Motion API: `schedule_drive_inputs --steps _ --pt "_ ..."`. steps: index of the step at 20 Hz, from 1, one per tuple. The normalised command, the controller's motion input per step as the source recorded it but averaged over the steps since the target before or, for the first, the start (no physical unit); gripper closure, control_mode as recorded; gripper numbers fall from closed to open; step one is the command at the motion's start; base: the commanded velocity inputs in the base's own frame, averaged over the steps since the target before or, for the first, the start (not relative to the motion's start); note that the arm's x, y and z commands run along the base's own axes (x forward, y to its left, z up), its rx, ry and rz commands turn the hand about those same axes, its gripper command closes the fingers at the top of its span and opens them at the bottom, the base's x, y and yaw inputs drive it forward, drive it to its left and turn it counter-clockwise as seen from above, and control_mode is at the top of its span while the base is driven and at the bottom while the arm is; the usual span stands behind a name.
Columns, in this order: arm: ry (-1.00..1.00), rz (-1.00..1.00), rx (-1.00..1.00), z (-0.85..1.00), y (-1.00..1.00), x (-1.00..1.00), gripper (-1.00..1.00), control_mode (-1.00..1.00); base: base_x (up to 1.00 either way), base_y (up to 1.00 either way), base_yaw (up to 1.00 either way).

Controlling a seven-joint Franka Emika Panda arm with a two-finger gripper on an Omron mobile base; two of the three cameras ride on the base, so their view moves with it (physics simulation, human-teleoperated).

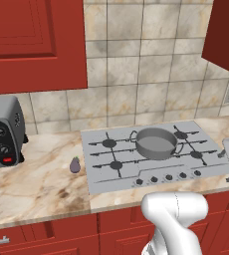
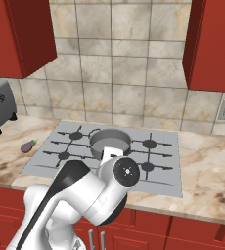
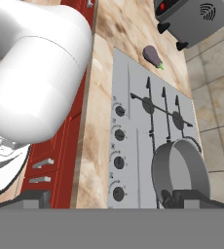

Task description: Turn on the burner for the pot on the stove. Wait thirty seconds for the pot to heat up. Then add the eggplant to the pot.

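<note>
The gripper (image 3: pixel 106 199) has its jaws spread wide and holds nothing; in the hand view its two dark fingertips (image 3: pixel 194 198) sit far apart along the bottom, above the front edge of the stove (image 3: pixel 133 160). One tip lies over the near rim of the pot (image 3: pixel 182 172), the other over the red cabinet fronts (image 3: pixel 67 141) below the counter.

The pot, a wide shallow grey metal one with loop handles, stands on a burner grate in the middle of the stove, between the four corner burners. It looks empty. A row of small dark knobs (image 1: pixel 169 177) runs along the stove's front edge, nearest the robot. Black star-shaped grates (image 1: pixel 109 143) cover the other burners.

The eggplant (image 1: pixel 75 165) lies on the marble countertop (image 1: pixel 37 184) just beside the left edge of the stove, apart from the pot. Farther left, near the counter's back edge, stands a grey toaster oven (image 1: pixel 2 132) with a red button. Red wall cabinets (image 1: pixel 34 42) hang above, against a tiled backsplash (image 1: pixel 141 64).
</note>
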Motion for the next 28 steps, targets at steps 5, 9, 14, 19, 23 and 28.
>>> schedule_drive_inputs --steps 5,9,14,19,23,28 --pt "0.00 0.00 0.00 0.00 0.00 0.00 -1.00 -1.00 0.00 0.00 0.00" --pt "0.00 0.00 0.00 0.00 0.00 0.00 -1.00 -1.00 0.00 0.00 0.00" --pt "0.00 0.00 0.00 0.00 0.00 0.00 -1.00 -1.00 0.00 0.00 0.00" --pt "0.00 0.00 0.00 0.00 0.00 0.00 -1.00 -1.00 0.00 0.00 0.00" --pt "0.00 0.00 0.00 0.00 0.00 0.00 -1.00 -1.00 0.00 0.00 0.00" --pt "0.00 0.00 0.00 0.00 0.00 0.00 -1.00 -1.00 0.00 0.00 0.00"
